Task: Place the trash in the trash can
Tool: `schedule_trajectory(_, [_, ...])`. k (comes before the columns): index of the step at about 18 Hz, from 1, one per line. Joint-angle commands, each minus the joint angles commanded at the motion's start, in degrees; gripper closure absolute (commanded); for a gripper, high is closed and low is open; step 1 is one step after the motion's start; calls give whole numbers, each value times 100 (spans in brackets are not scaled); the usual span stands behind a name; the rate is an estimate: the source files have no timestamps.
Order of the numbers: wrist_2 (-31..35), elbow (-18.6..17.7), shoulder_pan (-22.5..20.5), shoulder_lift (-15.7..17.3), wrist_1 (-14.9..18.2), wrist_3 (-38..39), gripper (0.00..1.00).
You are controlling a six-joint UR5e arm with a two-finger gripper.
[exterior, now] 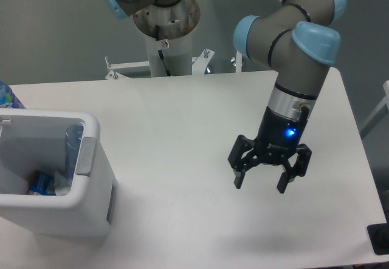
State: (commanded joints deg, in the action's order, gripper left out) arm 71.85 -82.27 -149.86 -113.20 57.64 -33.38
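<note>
bottle (72, 149) in bin (91, 211), gripper (261, 185) apart

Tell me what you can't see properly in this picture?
- Trash inside the trash can: its near wall hides most of it; only the bottle and some blue and white bits show.
- Blue thing behind the can: cut off by the left edge.
- Black object: cut off by the right edge.
- Gripper: open, nothing in it.

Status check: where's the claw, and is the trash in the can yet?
Claw open and empty, hanging over bare table right of centre. Bottle inside the trash can, leaning on its right wall. No trash visible on the table. Nothing in the way.
</note>
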Motion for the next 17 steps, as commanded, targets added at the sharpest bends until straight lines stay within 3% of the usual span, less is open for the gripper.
schedule_trajectory(3, [1126, -26, 334, -79, 396, -694, 0])
schedule_trajectory(5, [1506, -52, 423, -97, 450, -950, 0])
schedule_trajectory(9, [1586, -96, 432, -149, 406, -1056, 0])
schedule_trajectory(13, [1919, -149, 563, -141, 406, -1978, 0])
schedule_trajectory(17, [2034, -289, 616, -115, 353, -2067, 0])
